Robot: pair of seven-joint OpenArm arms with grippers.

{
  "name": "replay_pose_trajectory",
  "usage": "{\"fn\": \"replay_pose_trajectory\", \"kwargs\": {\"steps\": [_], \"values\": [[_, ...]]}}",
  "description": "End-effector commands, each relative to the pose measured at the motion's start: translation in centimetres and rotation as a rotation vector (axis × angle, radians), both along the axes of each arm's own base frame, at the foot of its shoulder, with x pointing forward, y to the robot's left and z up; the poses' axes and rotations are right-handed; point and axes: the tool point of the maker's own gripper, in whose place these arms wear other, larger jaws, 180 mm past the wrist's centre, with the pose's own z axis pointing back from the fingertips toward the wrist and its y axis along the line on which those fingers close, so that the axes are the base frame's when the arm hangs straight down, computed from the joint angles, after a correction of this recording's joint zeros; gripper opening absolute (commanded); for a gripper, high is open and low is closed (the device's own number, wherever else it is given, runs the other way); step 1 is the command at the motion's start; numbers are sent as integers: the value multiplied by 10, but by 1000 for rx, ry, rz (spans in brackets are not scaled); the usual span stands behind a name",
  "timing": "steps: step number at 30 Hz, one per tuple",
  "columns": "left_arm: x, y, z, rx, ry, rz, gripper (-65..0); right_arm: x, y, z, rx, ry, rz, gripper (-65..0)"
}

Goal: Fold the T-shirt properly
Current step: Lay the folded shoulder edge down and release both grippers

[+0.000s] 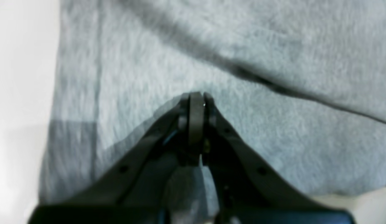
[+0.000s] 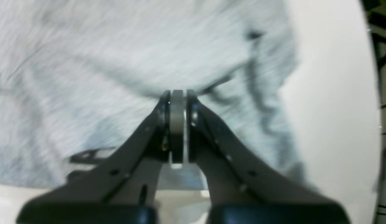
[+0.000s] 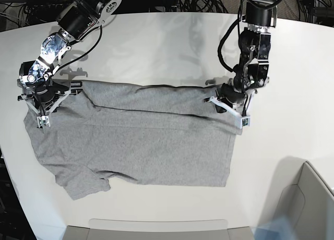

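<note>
The heather-grey T-shirt (image 3: 141,141) lies spread on the white table (image 3: 156,42), plain side up, with its far edge folded over into a long strip. My left gripper (image 3: 228,107) moves above the shirt's far right corner. My right gripper (image 3: 41,110) is at the far left, by a sleeve. In the left wrist view the left gripper (image 1: 196,95) is shut, its tips above the T-shirt (image 1: 274,46). The right gripper (image 2: 177,92) is also shut, with creases in the T-shirt (image 2: 87,62) running past its tips. No cloth shows between either pair of jaws.
A grey bin (image 3: 313,198) stands at the near right corner. A grey tray edge (image 3: 156,227) runs along the front. Black cables (image 3: 182,0) lie behind the table. The table's rounded edge (image 2: 372,93) shows left of the right gripper.
</note>
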Motion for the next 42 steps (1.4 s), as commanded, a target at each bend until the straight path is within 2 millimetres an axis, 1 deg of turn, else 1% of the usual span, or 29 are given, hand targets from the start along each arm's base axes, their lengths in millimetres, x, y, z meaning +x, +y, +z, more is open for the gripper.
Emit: {"fn": "replay_pose_trajectory", "kwargs": {"steps": [1,2,4,6,7,9,10,13,16,18,19,20,22,25,27,31,33,37,38,39,42], "values": [[1,6,-9,30,36,2,-650,6,-4,6,-9,-18,19,-641],[-3,8,-20,38,71,2,-650,4,-2,-5,11,7,24,-641],[-11,14,-39,46,132,13,-650,-2,-5,-22,28,59,27,-642],[-14,24,-43,59,148,25,-650,-12,-4,-38,47,103,31,-642],[-19,29,-46,62,158,32,-650,-15,-3,-42,51,114,31,-642],[-38,40,-58,81,196,35,-650,-21,-1,-47,54,127,32,-642],[-47,48,-60,99,205,34,-650,-25,-1,-49,52,134,33,-642],[-67,58,-61,127,214,20,-650,-32,-1,-48,38,137,33,-642],[-93,61,-65,141,235,6,-650,-40,4,-48,33,138,31,-642],[-106,67,-64,143,241,16,-650,-48,5,-48,22,142,30,-642],[-114,71,-65,144,247,26,-650,-51,9,-49,25,144,32,-642],[-124,74,-66,144,259,36,-650,-55,10,-51,25,150,31,-642],[-138,81,-66,144,272,50,-650,-67,10,-55,19,169,30,-642],[-160,80,-66,125,277,-13,-650,-82,9,-63,15,203,29,-642],[-182,82,-71,118,304,-53,-650,-96,7,-70,12,233,25,-642],[-214,92,-76,109,361,-75,-650,-118,3,-80,6,281,22,-642],[-228,96,-78,108,384,-74,-650,-126,-3,-79,-13,296,21,-642],[-247,103,-77,119,409,-66,-650,-138,-9,-74,-46,307,22,-642],[-251,107,-74,132,412,-73,-650,-140,-9,-72,-55,305,21,-642],[-255,107,-70,141,409,-87,-650,-143,-10,-70,-64,305,23,-642],[-261,101,-54,153,379,-116,-650,-145,-12,-64,-82,298,24,-642]]}}
